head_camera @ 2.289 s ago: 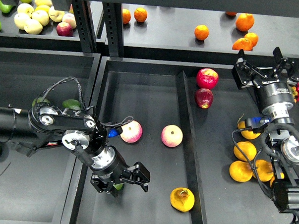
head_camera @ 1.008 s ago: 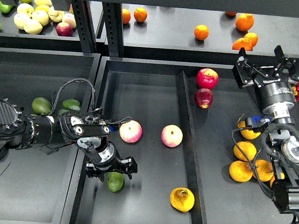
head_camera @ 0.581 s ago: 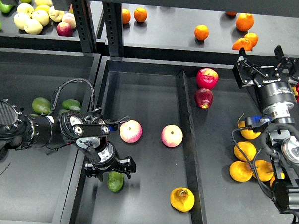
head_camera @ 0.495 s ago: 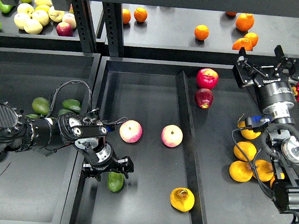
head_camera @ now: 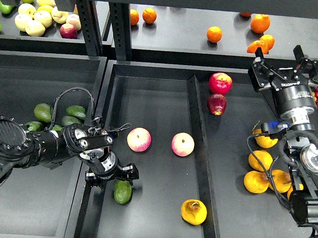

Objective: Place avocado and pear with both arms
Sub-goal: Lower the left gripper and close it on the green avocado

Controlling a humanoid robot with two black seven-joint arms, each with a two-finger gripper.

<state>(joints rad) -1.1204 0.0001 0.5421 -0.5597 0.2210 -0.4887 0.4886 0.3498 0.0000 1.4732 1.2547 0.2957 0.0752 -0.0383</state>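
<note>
Two grippers: left gripper [head_camera: 112,175] spread wide just above avocado [head_camera: 122,191], lying on middle tray [head_camera: 147,98] floor. Pear [head_camera: 193,212] near tray's front right corner; right gripper [head_camera: 283,66] raised, fingers apart, holding nothing.

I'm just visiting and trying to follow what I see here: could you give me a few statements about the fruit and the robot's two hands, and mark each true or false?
1. The avocado lies on the floor of the middle bin. True.
2. The left hand carries the avocado in the air. False: the hand is open just above it, and the fruit rests on the bin floor.
3. The pear lies in the same bin as the avocado. True.
4. The right hand is shut on the pear. False: it is open and empty, far from the pear.
5. Two pink-yellow apples lie in the middle bin. True.
</note>
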